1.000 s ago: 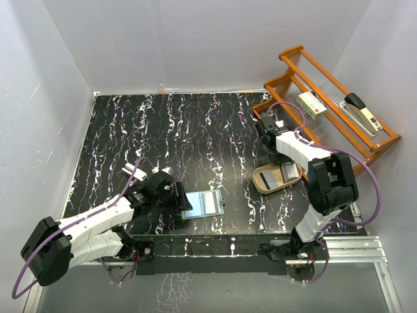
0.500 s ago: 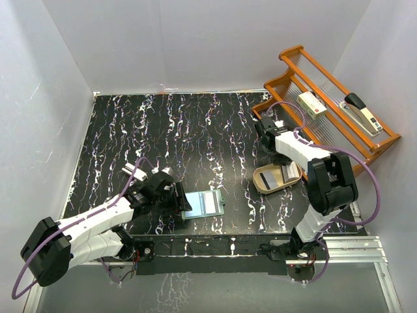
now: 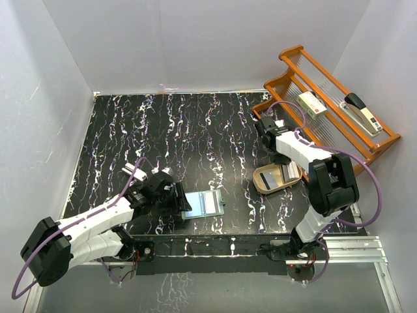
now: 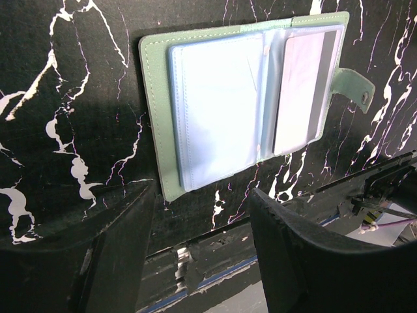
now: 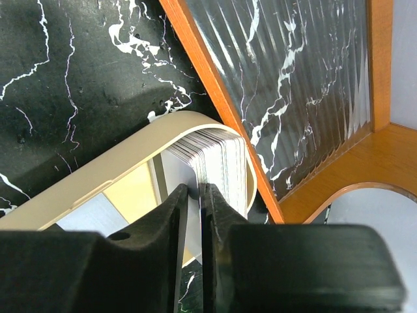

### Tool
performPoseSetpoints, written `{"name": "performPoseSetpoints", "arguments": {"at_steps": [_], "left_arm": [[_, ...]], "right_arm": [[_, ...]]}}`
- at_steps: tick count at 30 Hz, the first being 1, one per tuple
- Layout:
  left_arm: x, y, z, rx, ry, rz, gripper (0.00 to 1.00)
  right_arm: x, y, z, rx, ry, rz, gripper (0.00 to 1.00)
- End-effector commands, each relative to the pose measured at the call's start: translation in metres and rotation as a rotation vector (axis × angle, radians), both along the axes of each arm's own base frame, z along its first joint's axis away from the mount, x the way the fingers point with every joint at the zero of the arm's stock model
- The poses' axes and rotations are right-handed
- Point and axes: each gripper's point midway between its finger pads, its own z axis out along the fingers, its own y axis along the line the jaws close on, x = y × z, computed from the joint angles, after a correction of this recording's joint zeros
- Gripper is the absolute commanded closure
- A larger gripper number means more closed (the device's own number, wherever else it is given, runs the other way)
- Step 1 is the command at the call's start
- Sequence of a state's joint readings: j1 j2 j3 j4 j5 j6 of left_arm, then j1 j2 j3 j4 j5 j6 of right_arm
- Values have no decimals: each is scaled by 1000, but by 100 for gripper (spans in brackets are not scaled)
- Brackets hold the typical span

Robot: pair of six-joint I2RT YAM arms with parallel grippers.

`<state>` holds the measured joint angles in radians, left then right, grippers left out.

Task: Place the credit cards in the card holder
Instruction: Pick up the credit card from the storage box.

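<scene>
The card holder (image 3: 203,204) (image 4: 215,117) lies open and flat on the black marbled table, green outside, with pale blue clear sleeves and a snap tab on its right. My left gripper (image 3: 177,199) (image 4: 203,195) hovers open at its left edge with nothing between the jaws. The credit cards (image 5: 225,156) stand on edge as a stack in a tan tray (image 3: 266,179) (image 5: 98,176). My right gripper (image 3: 285,169) (image 5: 194,190) reaches down into that tray, shut on the front card of the stack, which is pinched between its two fingers.
An orange wooden rack (image 3: 326,111) (image 5: 215,91) stands right beside the tray at the back right. It carries a stapler (image 3: 362,112) and a small box (image 3: 311,104). White walls close in the table on three sides.
The right jaws have closed onto the front card of the stack. Both arms and the card holder stay where they were.
</scene>
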<state>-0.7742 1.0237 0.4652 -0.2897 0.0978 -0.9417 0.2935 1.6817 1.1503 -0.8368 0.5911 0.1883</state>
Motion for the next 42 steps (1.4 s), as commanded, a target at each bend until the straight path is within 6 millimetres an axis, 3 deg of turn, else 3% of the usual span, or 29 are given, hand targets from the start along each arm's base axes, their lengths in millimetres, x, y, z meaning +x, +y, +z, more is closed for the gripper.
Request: {"name": "performPoseSetpoints", "arguments": {"at_steps": [1,9,18,22,27,31,35,42], "left_arm": [[5,-4,15,-23,-22,-6,42],[4,-2,11,-4,-12,-3,42],[6,3,11,30,-22,-1,42],[6,1,11,23,-15,0,45],[9,-1,13,24,-22,-1,56],[10,-2,10,27,-15,-2,68],[9,-4,5,22,2,2,81],[10,-11,-4,1,16,-4,99]], "right_arm": [[13,-10,36,-38,-103,-20,90],[13,5,49,53,-112,10,100],[-2,31,59,217,-98,64,100],[-10,47,78,327,-138,76,100],[-16,85,110,535,-217,124,100],[-28,129,123,746,-250,179,100],[-44,169,125,910,-255,227,100],[-72,226,110,1055,-206,297,100]]}}
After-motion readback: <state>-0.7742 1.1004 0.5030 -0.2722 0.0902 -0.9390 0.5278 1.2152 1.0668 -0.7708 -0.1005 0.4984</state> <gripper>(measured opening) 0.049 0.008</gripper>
